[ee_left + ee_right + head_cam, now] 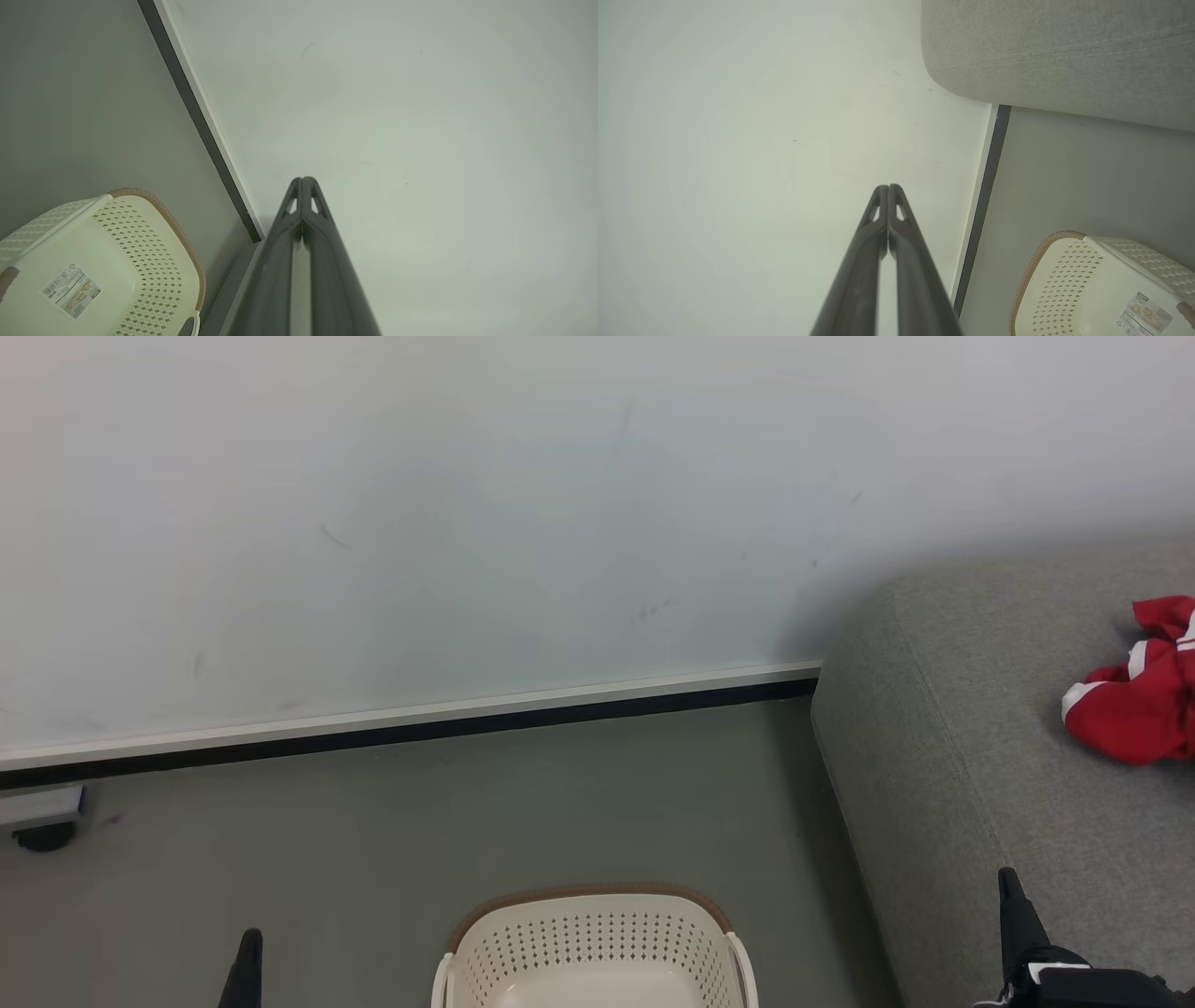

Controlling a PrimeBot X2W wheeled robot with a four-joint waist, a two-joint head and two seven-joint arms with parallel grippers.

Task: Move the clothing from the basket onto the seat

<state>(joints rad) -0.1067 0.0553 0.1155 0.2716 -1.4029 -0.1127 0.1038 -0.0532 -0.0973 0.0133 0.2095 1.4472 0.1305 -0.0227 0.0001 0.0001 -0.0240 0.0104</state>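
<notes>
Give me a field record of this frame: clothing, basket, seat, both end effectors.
clothing: red, white trim, bunched on the seat
basket: on the floor left of the seat, visible inside bare but for a label
seat: grey, against the wall
left end effector: shut, holding nothing
right end effector: shut, holding nothing

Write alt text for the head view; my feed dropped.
Red clothing with white trim lies on the grey seat at right. The cream perforated basket sits on the floor at bottom centre, nothing visible inside. The left end effector and right end effector, both shut, flank it.
</notes>
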